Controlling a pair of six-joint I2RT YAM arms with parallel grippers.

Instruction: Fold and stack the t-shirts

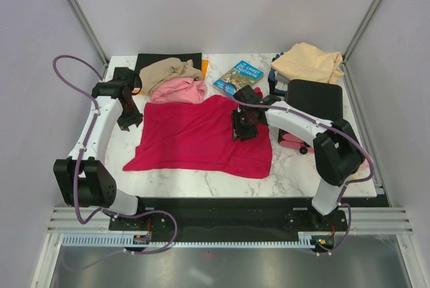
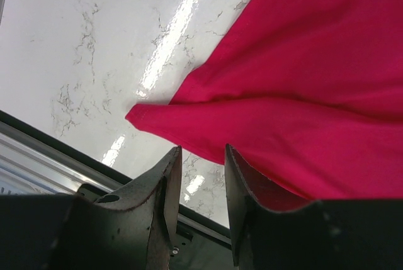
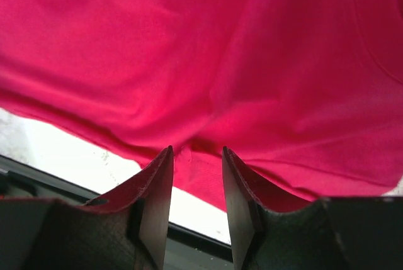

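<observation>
A crimson red t-shirt (image 1: pixel 201 137) lies spread flat in the middle of the marble table. Behind it, at the back left, a pink t-shirt (image 1: pixel 178 90) and a tan-brown t-shirt (image 1: pixel 168 70) lie bunched together. A peach-cream t-shirt (image 1: pixel 309 63) is crumpled at the back right. My left gripper (image 1: pixel 130 119) hangs open just off the red shirt's left edge. In the left wrist view the left gripper (image 2: pixel 203 150) holds nothing, and a pointed corner of the red shirt (image 2: pixel 302 112) lies just beyond its tips. My right gripper (image 1: pixel 243 127) (image 3: pixel 196 151) stands open over the red shirt (image 3: pixel 208 62) near its right side.
A blue illustrated book (image 1: pixel 238 77) lies at the back centre. A black mat (image 1: pixel 171 57) sits under the tan shirt, and a black pad (image 1: pixel 314 97) is at the right. Something pink (image 1: pixel 293 141) shows under the right arm. The table's left edge (image 2: pixel 75 157) is close to the left gripper.
</observation>
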